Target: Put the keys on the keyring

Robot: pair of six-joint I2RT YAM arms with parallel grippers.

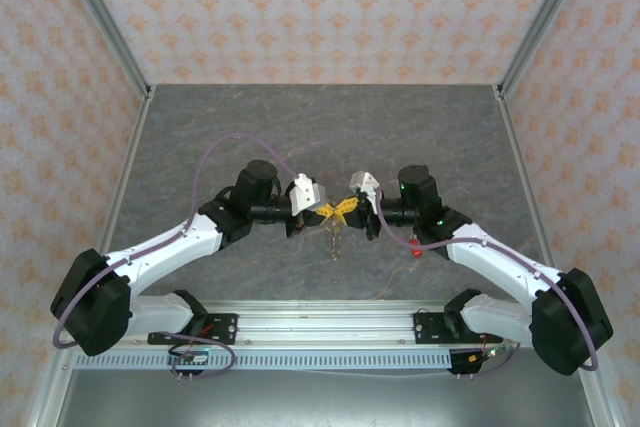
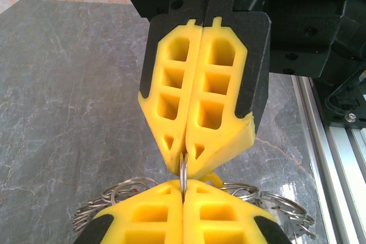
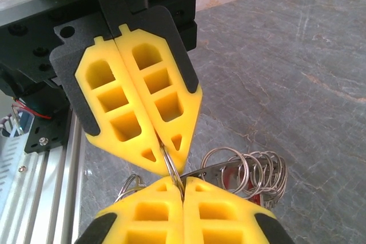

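Both ends clamped on the same part. Left gripper and right gripper meet tip to tip above the middle of the grey table. The keyring is pinched edge-on. In the left wrist view it comes out of the seam between the left pads and runs straight up into the closed right tips. No gap shows on either pair of jaws, and the yellow pads are pressed flat together. A bundle of thin wire loops hangs just beside the right gripper's pads, below the pinch point. A red piece shows behind the loops (key head or not, can't tell). In the top view the bundle dangles just under the two tips.
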